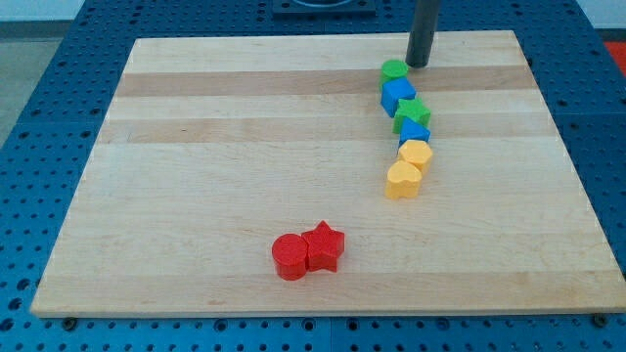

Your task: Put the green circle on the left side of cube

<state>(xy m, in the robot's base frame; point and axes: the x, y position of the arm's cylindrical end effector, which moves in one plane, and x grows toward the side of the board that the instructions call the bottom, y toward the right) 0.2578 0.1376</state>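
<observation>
The green circle (393, 70) sits near the view's top right, touching the top edge of the blue cube (397, 95) just below it. My tip (419, 64) stands just right of the green circle, slightly above it, close but apart. Below the cube runs a column of touching blocks: a green star (413, 111), a blue triangle (414, 133), a yellow hexagon (417, 154) and a yellow heart (402, 180).
A red circle (290, 256) and a red star (324, 246) touch each other near the view's bottom centre. The wooden board (196, 147) lies on a blue perforated table (39, 88). The board's top edge is just behind my tip.
</observation>
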